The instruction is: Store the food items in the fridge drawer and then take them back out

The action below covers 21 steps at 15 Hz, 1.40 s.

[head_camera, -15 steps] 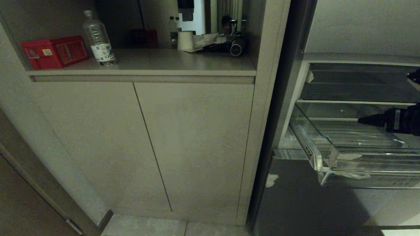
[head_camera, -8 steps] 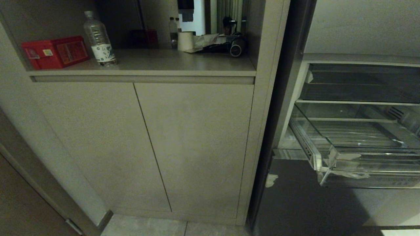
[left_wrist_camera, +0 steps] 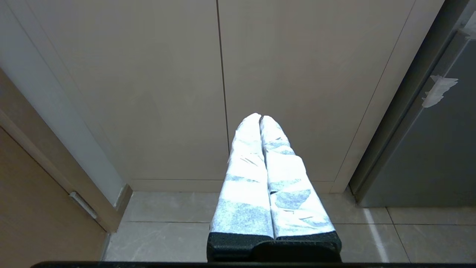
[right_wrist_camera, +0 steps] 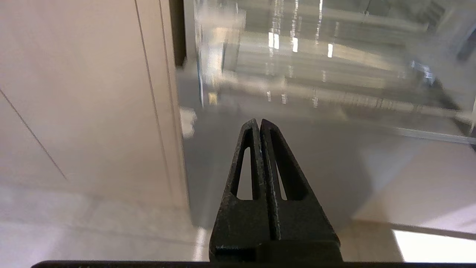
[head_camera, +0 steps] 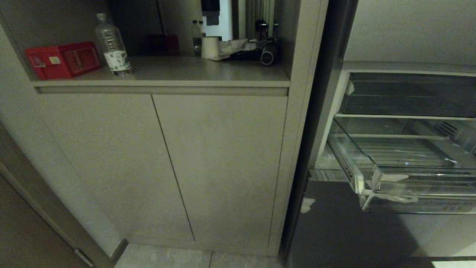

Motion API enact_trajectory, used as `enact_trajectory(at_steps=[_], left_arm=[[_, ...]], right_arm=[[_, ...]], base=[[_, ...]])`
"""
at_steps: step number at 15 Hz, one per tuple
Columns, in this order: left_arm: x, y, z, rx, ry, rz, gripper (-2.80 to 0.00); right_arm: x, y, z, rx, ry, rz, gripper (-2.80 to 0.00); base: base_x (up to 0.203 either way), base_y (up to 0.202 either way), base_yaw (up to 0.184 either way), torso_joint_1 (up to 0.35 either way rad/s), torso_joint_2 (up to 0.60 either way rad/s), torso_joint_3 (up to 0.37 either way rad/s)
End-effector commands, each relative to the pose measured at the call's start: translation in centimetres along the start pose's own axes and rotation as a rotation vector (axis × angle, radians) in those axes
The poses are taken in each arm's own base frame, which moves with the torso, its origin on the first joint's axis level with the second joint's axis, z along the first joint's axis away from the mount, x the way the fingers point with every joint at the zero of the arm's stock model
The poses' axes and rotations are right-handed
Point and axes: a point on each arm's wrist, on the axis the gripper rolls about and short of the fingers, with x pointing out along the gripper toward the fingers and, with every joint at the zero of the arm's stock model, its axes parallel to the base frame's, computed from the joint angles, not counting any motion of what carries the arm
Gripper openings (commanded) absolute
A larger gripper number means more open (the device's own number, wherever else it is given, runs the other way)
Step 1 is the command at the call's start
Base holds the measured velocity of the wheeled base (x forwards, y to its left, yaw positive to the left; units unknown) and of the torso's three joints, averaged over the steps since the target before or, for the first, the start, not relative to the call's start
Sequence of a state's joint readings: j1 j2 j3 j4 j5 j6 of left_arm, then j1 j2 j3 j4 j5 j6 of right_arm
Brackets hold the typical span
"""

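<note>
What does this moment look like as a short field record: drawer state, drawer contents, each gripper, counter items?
drawer: fridge drawer pulled out, white tape scraps on its front
contents: no food items seen in the visible part
right gripper: shut, empty, low before the grey panel under the drawer
left gripper: shut, empty, parked facing the cabinet doors
counter: red box, water bottle
</note>
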<state>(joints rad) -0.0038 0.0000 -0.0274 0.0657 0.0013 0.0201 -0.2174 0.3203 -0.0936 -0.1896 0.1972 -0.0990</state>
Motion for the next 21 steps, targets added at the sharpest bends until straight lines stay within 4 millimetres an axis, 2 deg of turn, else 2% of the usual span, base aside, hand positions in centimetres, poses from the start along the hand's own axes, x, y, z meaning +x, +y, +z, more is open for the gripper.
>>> enact_trajectory(at_steps=[1,5,10,21], left_arm=[[0.0,0.0,0.0,0.000,0.002,-0.001,-2.80],[0.0,0.0,0.0,0.000,0.001,-0.001,-2.80],[0.0,0.0,0.0,-0.004,0.001,0.001,-2.80],[0.0,0.0,0.0,-0.005,0.000,0.000,-2.80]], right_arm=[[-0.1,0.3,-3.2,-0.042,0.054,0.000,-2.80],[-0.6,0.2,-4.4,-0.056,0.113,0.057,-2.80],[-2.4,0.2,-5.1,-0.040,-0.086,0.043,-2.80],[-2.4,0.1,-5.2,-0.016,-0.083,0.032,-2.80]], base=[[0.000,0.000,0.000,0.000,0.00,0.000],[0.000,0.000,0.000,0.000,0.00,0.000],[0.000,0.000,0.000,0.000,0.00,0.000],[0.000,0.000,0.000,0.000,0.00,0.000]])
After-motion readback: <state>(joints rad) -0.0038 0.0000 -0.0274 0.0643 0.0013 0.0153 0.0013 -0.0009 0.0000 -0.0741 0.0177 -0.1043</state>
